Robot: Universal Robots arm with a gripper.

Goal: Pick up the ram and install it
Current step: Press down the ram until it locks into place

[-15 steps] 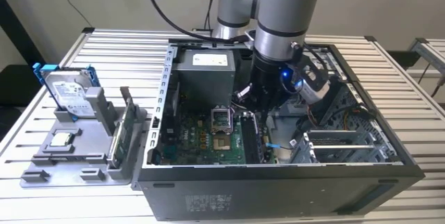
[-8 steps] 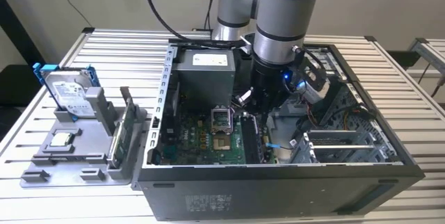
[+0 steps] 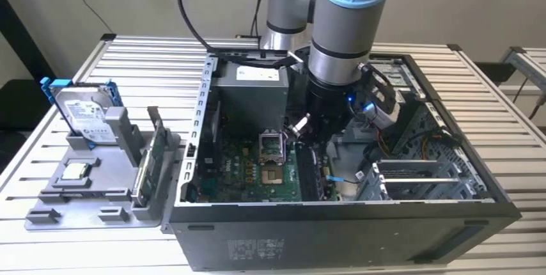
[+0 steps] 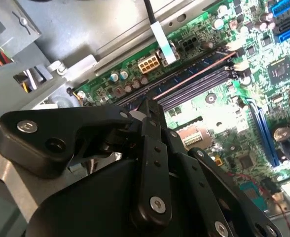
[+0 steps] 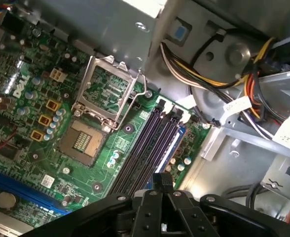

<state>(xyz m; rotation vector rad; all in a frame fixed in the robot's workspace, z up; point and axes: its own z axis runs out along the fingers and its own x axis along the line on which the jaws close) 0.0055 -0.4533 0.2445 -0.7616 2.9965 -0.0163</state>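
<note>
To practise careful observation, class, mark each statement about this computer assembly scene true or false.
1. The arm reaches into an open computer case. True.
2. A hard drive stands in the grey holder at the exterior view's left of the case. True.
3. A cooling fan covers the processor socket. False: the socket is bare, with its metal frame swung open.
4. The end effector is over the hard drive. False: it is inside the case, close above the dark memory slots.
</note>
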